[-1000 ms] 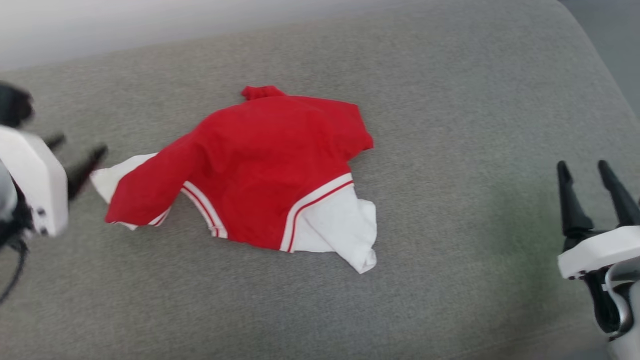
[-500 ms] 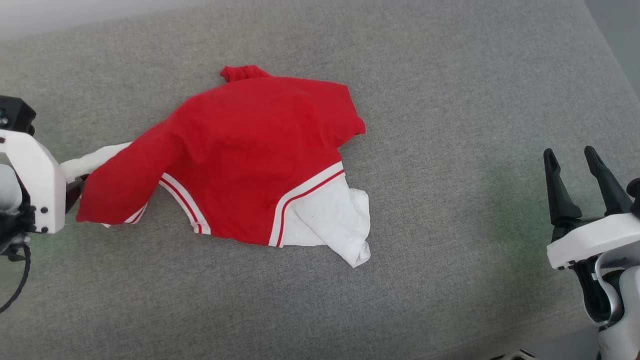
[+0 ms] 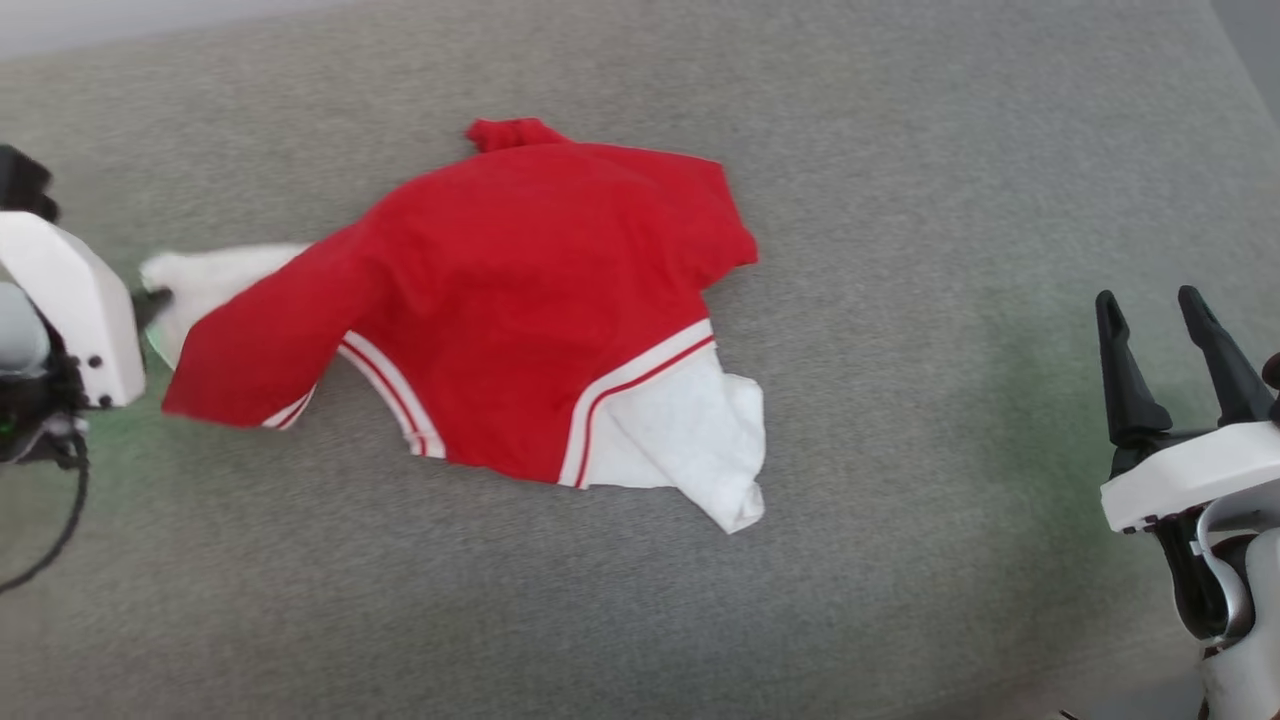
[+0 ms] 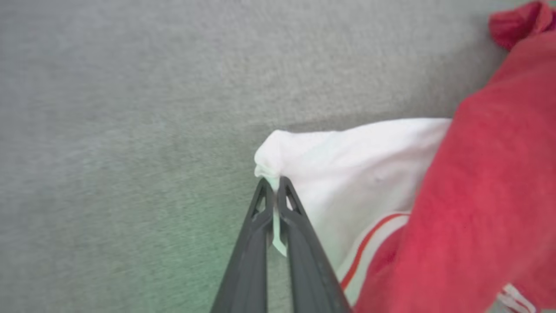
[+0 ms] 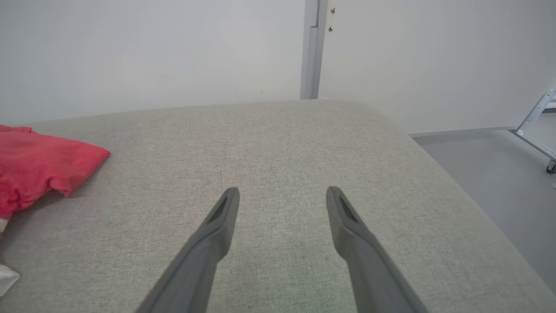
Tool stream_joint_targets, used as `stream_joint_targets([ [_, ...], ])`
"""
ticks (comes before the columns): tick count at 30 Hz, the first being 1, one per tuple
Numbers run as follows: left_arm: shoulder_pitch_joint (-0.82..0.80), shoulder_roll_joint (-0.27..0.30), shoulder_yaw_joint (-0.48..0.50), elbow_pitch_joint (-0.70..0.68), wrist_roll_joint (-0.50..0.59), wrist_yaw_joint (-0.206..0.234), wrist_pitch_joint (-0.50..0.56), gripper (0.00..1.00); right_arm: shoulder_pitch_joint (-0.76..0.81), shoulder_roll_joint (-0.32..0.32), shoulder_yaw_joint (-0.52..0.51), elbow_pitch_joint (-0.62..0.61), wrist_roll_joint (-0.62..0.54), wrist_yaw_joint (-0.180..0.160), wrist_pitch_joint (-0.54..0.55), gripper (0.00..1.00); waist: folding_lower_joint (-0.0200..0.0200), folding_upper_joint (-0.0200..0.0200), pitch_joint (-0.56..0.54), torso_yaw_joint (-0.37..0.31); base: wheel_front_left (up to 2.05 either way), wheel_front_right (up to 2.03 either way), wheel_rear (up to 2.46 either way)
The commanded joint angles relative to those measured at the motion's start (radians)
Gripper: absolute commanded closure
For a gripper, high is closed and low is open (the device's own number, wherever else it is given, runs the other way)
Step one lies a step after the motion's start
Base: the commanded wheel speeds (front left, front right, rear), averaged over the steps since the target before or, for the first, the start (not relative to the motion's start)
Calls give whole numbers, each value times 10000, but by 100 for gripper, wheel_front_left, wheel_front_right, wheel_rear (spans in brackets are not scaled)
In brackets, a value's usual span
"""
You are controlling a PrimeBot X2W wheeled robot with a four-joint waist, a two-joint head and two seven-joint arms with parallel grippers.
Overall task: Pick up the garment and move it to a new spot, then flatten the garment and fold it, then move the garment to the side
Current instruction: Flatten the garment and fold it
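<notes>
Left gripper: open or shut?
Shut: the left gripper pinches a white sleeve edge of the garment, cloth caught between its closed jaws.

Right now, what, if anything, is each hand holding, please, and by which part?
The left hand pinches the shirt by its white sleeve end; the right hand is open, holding nothing.

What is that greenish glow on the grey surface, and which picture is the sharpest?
Head view: slightly soft, with green patches on the grey surface beside the left gripper and the right gripper, perhaps from lights on them. Left wrist view: blurriest, with a green cast under the fingers pinching the garment. Right wrist view: sharpest, weave visible, light even.
</notes>
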Motion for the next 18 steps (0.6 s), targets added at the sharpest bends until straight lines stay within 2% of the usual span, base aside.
stream_joint_targets([
  [1,-124,52,81,97,136,42,-282,100,-33,2,23,-28,-66,-3,8,0,0,0,-87,150,0,0,0],
  [4,69,109,285,506,260,160,-1076,100,28,-42,48,-66,-89,-5,55,0,0,0,-243,391,0,0,0],
  [12,1148,223,515,1268,117,842,-2177,100,179,-193,177,-248,-159,-5,352,0,0,0,-631,970,0,0,0],
  [14,1419,15,556,1476,186,1100,-2708,100,203,-322,300,-372,-167,-5,568,0,0,0,-736,1157,0,0,0],
  [16,1581,-251,632,1588,40,1026,-3080,100,205,-457,429,-497,-113,-5,750,0,0,0,-806,1297,0,0,0],
  [17,1640,-349,652,1665,29,1002,-3262,95,210,-553,534,-567,-91,-5,873,0,0,0,-842,1366,0,0,0],
  [18,1681,-427,639,1753,84,980,-3444,62,210,-654,651,-626,-67,-3,1010,0,0,0,-880,1437,0,0,0],
])
